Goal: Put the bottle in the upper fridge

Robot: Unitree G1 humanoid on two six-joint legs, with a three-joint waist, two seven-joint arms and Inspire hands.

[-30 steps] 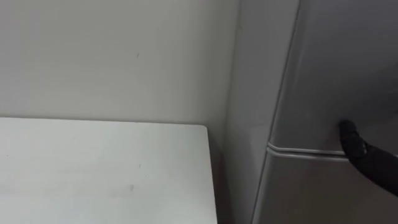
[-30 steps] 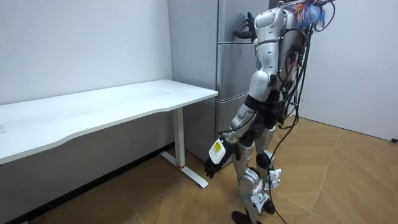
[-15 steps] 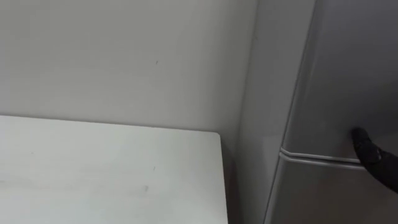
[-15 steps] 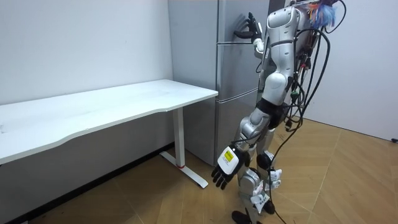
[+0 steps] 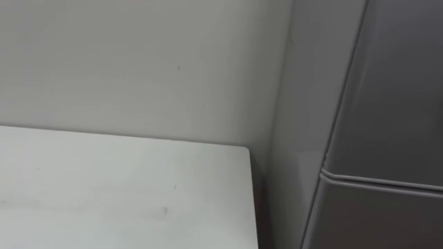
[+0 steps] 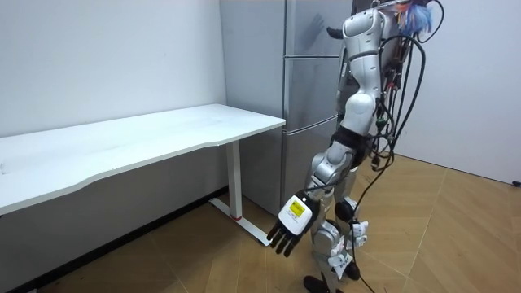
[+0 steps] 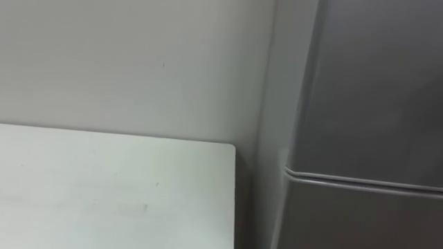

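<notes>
**At the fridge, upper door closed**

Your robot stands facing the fridge (image 6: 308, 81), beside the white tabletop (image 6: 146, 134). Its left hand (image 6: 288, 231) hangs low, fingers spread and empty. The right hand (image 6: 333, 32) is up by the upper door (image 5: 394, 83) — you cannot make out its fingers. Where the bottle is, you cannot tell.
</notes>
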